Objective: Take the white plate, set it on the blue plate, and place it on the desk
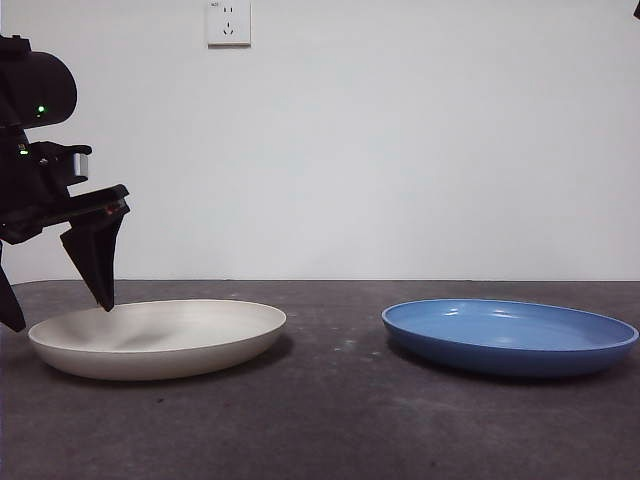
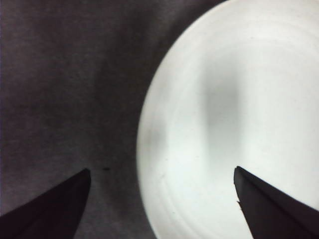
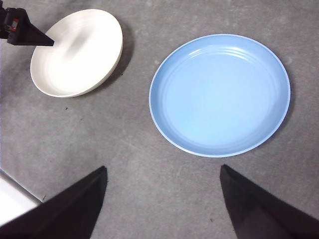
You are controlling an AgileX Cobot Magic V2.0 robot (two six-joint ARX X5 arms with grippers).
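Observation:
The white plate (image 1: 170, 345) lies on the desk (image 1: 330, 430) at the left. The blue plate (image 1: 510, 335) lies on the desk at the right, apart from it. My left gripper (image 1: 55, 310) is open, with its jaws astride the white plate's left rim, one over the plate and one outside it. The left wrist view shows that rim between the jaws of the left gripper (image 2: 162, 170) and the white plate (image 2: 239, 99). My right gripper (image 3: 163, 168) is open and empty, high above the desk, near the blue plate (image 3: 219, 94). The white plate (image 3: 75, 55) also shows there.
A white wall with a socket (image 1: 228, 22) stands behind the desk. The right arm shows only as a black tip (image 1: 635, 8) at the top corner. The desk's edge (image 3: 20, 191) shows in the right wrist view.

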